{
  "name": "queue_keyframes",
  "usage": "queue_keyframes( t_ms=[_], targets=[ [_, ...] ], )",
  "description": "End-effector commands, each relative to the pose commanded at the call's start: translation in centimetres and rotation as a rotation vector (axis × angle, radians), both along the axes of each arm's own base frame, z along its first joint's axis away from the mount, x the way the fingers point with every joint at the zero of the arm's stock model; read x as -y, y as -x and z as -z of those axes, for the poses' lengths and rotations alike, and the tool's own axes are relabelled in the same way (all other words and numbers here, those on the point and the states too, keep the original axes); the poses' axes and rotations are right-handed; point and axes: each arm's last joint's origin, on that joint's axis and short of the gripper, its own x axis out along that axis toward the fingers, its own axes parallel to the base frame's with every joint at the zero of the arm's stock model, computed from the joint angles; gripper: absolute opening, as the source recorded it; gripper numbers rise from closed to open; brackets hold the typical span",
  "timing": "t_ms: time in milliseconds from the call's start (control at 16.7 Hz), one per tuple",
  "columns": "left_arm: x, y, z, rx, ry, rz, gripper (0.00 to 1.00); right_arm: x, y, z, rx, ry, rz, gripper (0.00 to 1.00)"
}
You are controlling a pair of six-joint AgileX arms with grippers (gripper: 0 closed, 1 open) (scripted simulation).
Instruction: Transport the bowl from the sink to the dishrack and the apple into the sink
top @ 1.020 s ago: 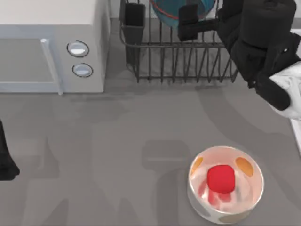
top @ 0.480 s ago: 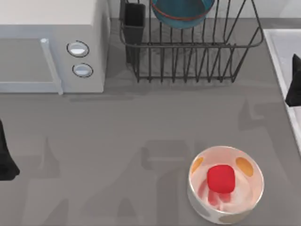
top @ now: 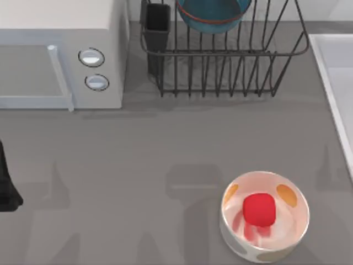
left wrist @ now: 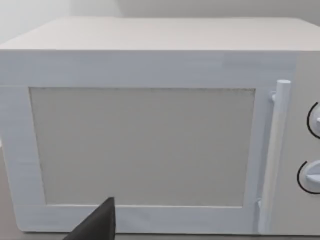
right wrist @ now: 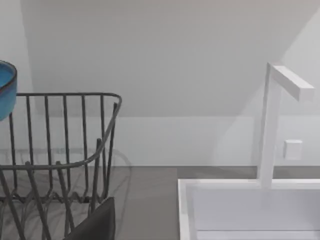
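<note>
Resting in dishrack (top: pixel 231 61): bowl (top: pixel 212 14), far side.
Apple (top: pixel 259 209): inside white spotted bowl (top: pixel 265 222), near right.
Sink (top: pixel 336 83): right edge.
Left arm (top: pixel 6 182): parked left; fingers: cannot tell.

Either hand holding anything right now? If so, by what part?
Nothing is held. The bowl stands in the dishrack; the apple lies in the white spotted bowl, with no hand on either.

bowls: 2 – teal bowl (top: pixel 212 14), white spotted bowl (top: pixel 265 223) | apple (top: pixel 259 209): 1 | dishrack (top: pixel 220 61): 1 | sink (top: pixel 331 72): 1 | microwave (top: pixel 55 55): 1 | faucet (right wrist: pixel 272 125): 1
</note>
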Motion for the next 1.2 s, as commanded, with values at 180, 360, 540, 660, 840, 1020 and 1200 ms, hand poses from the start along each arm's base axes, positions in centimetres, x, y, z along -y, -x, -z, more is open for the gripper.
queue_keyframes(
  t_ms=[180, 360, 540, 660, 840, 1020, 1200],
  targets=[
    [0.0, 0.0, 0.0, 0.000, 0.000, 0.000, 1.00, 0.6, 1.1, 2.4, -0.014, 0.009, 0.023, 1.00],
    [0.0, 0.0, 0.0, 0.000, 0.000, 0.000, 1.00, 0.7, 1.4, 3.7, -0.034, 0.014, 0.016, 1.00],
    [0.0, 0.0, 0.0, 0.000, 0.000, 0.000, 1.00, 0.7, 1.4, 3.9, -0.036, 0.015, 0.013, 1.00],
    [0.0, 0.0, 0.0, 0.000, 0.000, 0.000, 1.00, 0.7, 1.4, 3.9, -0.036, 0.015, 0.013, 1.00],
    [0.0, 0.0, 0.0, 0.000, 0.000, 0.000, 1.00, 0.7, 1.4, 3.9, -0.036, 0.015, 0.013, 1.00],
    [0.0, 0.0, 0.0, 0.000, 0.000, 0.000, 1.00, 0.7, 1.4, 3.9, -0.036, 0.015, 0.013, 1.00],
    [0.0, 0.0, 0.0, 0.000, 0.000, 0.000, 1.00, 0.7, 1.4, 3.9, -0.036, 0.015, 0.013, 1.00]
  ],
)
